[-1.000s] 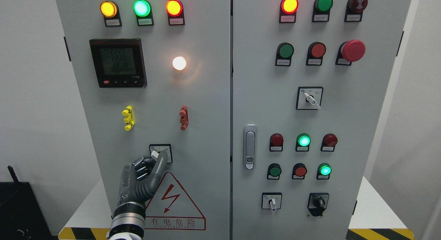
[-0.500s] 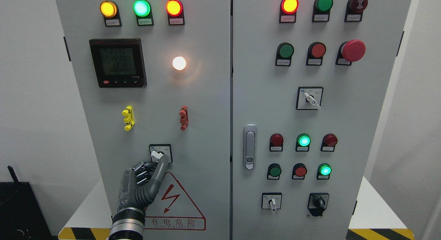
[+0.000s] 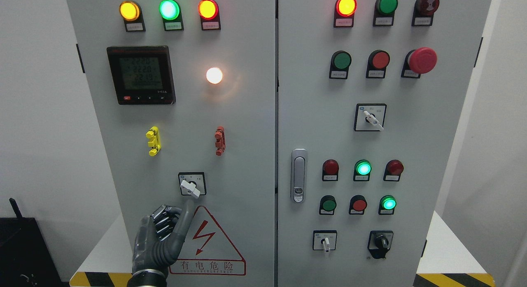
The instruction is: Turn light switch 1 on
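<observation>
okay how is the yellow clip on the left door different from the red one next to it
The yellow clip is bright yellow and sits left, under the meter; the red clip is orange-red and sits right, below the white lamp. Both are upright at the same height.

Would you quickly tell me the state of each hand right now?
Left hand: holds nothing; one finger extended just below the rotary switch, others curled.
Right hand: not in view.
</observation>
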Controlling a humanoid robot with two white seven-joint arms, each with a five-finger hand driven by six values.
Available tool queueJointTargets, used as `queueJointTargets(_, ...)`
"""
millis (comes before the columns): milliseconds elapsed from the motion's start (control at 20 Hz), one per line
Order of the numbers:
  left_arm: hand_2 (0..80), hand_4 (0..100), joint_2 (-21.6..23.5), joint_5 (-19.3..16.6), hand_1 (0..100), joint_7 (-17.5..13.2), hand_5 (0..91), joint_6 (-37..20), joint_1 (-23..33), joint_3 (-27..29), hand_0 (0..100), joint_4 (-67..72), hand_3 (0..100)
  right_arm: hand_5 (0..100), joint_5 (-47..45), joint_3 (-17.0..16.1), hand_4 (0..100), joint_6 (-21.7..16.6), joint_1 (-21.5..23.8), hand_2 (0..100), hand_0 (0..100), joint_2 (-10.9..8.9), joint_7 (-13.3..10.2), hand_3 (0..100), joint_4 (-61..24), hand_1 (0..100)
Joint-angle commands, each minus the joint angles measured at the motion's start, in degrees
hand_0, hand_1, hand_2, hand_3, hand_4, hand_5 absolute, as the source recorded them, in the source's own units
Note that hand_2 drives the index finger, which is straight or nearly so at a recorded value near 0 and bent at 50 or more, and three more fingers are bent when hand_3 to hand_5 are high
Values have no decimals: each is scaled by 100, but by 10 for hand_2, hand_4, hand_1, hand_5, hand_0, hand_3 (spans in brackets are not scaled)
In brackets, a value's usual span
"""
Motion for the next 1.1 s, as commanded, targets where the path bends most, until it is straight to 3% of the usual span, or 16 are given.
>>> queueJointTargets(0, 522, 982, 287, 133, 380, -181, 802, -1364, 1689, 194, 161, 100, 954, 0, -141, 0, 0, 3, 0, 0, 0, 0, 3, 0, -2, 0)
queueJointTargets(250, 409, 904, 753, 468, 319, -542, 699, -4115, 2789, 300, 187, 2381, 858, 0, -141, 0, 0, 3, 0, 0, 0, 0, 3, 0, -2, 0)
queueJointTargets(500, 330, 800, 736, 538, 245, -665, 460, -5629, 2704, 432, 190, 6421, 729, 0, -141, 0, 0, 3, 0, 0, 0, 0, 3, 0, -2, 0)
queueJointTargets(600, 276, 710, 762, 538, 238, -980, 350, -5964, 2371, 458, 192, 8388, 646, 0, -141, 0, 0, 3, 0, 0, 0, 0, 3, 0, -2, 0)
queueJointTargets(650, 255, 674, 780, 538, 236, -1269, 297, -6026, 2117, 519, 195, 9434, 612, 0, -141, 0, 0, 3, 0, 0, 0, 0, 3, 0, -2, 0)
queueJointTargets(750, 132, 473, 824, 538, 223, -1849, 0, -5948, 1624, 572, 213, 11151, 399, 0, -141, 0, 0, 3, 0, 0, 0, 0, 3, 0, -2, 0)
queueJointTargets(800, 99, 425, 867, 529, 225, -2061, 0, -5782, 1492, 572, 216, 11741, 334, 0, -141, 0, 0, 3, 0, 0, 0, 0, 3, 0, -2, 0)
queueJointTargets(850, 0, 310, 885, 494, 238, -2159, 0, -5441, 1412, 538, 217, 12139, 214, 0, -141, 0, 0, 3, 0, 0, 0, 0, 3, 0, -2, 0)
queueJointTargets(900, 0, 173, 877, 468, 252, -2177, 0, -5029, 1368, 529, 250, 12325, 92, 0, -141, 0, 0, -6, 0, 0, 0, 0, 3, 0, -2, 0)
queueJointTargets(1050, 0, 0, 877, 407, 255, -2212, 0, -3439, 1271, 424, 299, 12275, 0, 0, -141, 0, 0, 3, 0, 0, 0, 0, 3, 0, -2, 0)
